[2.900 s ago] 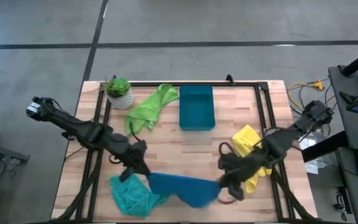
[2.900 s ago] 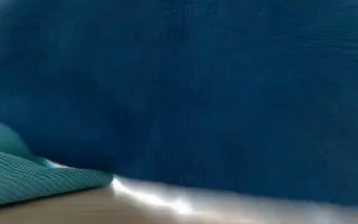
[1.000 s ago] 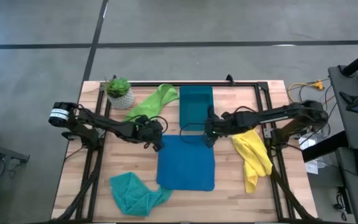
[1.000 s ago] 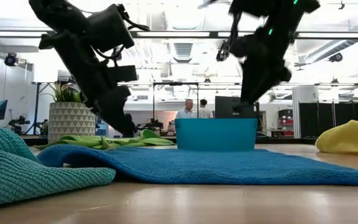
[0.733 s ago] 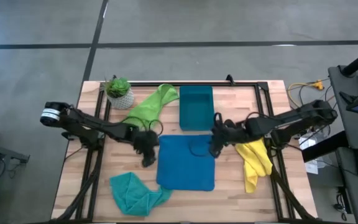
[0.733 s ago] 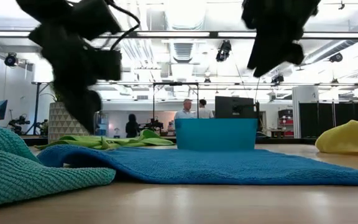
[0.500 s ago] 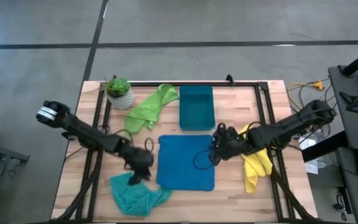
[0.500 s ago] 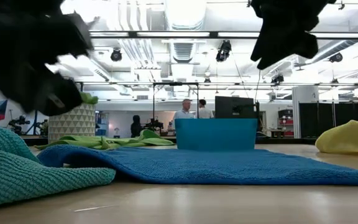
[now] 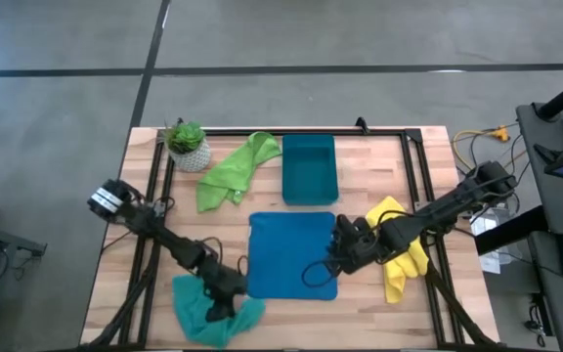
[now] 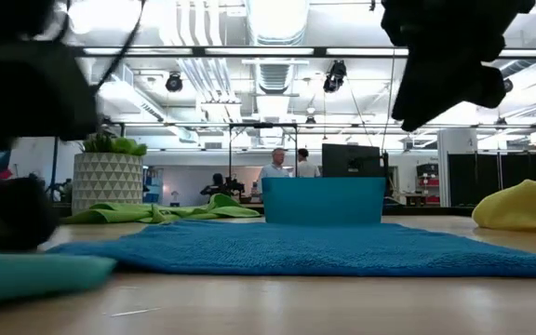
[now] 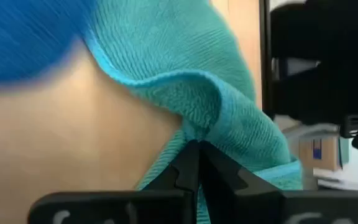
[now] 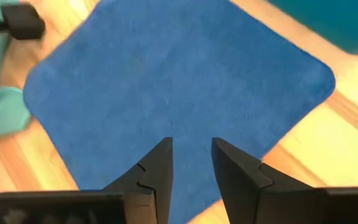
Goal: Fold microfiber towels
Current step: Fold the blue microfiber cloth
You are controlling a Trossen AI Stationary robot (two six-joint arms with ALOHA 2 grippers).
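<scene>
**Blue towel spread flat, ready for folding**

The blue towel (image 9: 292, 255) lies flat at the bench (image 9: 379, 174) centre. The left claw (image 9: 220, 305) is clamped on the teal towel (image 9: 206, 315), lower left, probably to move it aside. The right claw (image 12: 189, 163), fingers apart, hovers over the blue towel's lower right edge.

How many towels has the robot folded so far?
None looks folded yet. The blue microfiber towel lies spread flat, ready to fold, with the right gripper open above its edge. The left gripper is shut on the crumpled teal towel. The lime green towel and the yellow towel lie rumpled, untouched.
</scene>
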